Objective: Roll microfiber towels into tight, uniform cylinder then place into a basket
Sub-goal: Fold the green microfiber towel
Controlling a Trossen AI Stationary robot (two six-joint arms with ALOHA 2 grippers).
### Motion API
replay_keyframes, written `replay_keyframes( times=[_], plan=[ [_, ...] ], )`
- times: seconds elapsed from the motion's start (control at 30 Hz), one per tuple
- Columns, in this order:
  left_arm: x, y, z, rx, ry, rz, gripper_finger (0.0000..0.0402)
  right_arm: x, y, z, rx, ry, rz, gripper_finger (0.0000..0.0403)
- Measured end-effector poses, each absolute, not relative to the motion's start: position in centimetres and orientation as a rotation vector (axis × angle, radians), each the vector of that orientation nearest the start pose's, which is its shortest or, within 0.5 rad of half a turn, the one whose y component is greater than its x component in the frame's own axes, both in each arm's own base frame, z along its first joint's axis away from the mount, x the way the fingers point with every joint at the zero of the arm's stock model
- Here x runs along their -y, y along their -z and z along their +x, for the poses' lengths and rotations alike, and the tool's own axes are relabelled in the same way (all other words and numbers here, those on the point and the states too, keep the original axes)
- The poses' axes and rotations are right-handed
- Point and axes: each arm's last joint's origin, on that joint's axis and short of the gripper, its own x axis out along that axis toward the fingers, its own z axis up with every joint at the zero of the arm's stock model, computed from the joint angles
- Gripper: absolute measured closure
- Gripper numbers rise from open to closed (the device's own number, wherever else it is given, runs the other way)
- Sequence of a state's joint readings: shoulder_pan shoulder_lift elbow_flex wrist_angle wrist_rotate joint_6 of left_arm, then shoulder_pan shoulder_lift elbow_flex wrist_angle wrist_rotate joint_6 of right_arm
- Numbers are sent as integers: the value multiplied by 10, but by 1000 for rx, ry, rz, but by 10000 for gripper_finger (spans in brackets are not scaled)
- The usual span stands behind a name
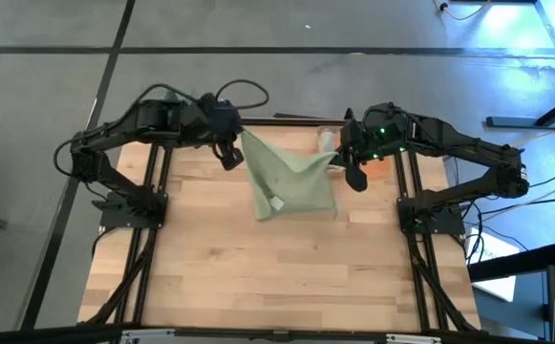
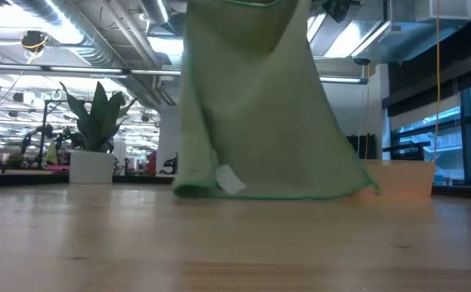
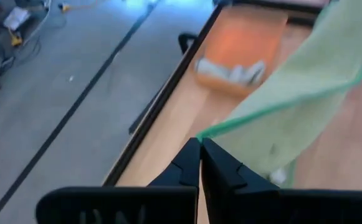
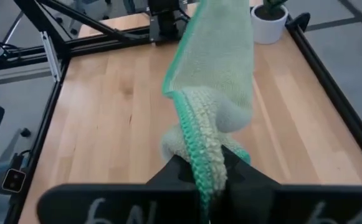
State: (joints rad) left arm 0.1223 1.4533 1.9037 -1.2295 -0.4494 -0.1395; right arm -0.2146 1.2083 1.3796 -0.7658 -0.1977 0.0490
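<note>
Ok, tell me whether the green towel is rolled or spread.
Spread, not rolled: the green towel hangs between left gripper and right gripper, lower edge touching the table.

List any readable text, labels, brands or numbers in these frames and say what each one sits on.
White marks on the right gripper housing: partly cut off by the frame edge, not readable.
White marks on the left gripper housing: blurred, not readable.
Small white tag on the green towel: no print can be made out.
Orange basket: no label visible.

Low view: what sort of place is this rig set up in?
Probably an open lab or workshop: exposed ceiling ducts, tall windows, a potted plant behind the wooden table.
</note>
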Motion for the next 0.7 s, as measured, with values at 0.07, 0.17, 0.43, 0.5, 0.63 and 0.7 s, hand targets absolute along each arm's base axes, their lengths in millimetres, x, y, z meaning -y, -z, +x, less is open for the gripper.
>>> replay_keyframes(
  times=[0.07, 0.17, 0.43, 0.5, 0.63, 0.7],
  plan=[
    [-43, -470, 244, -699, -587, 3, 402, 45, -400, 232, -578, 33, 167, 397],
    [-40, -485, 237, -663, -502, 9, 402, 45, -410, 231, -548, 48, 152, 397],
    [-34, -506, 224, -617, -410, 45, 402, 45, -431, 225, -488, 87, 101, 397],
    [-33, -505, 222, -637, -391, 31, 402, 45, -431, 225, -488, 91, 100, 397],
    [-28, -498, 217, -717, -325, -26, 402, 45, -430, 224, -503, 93, 105, 397],
    [-25, -494, 214, -768, -300, -49, 402, 44, -429, 224, -514, 90, 109, 397]
  ],
)
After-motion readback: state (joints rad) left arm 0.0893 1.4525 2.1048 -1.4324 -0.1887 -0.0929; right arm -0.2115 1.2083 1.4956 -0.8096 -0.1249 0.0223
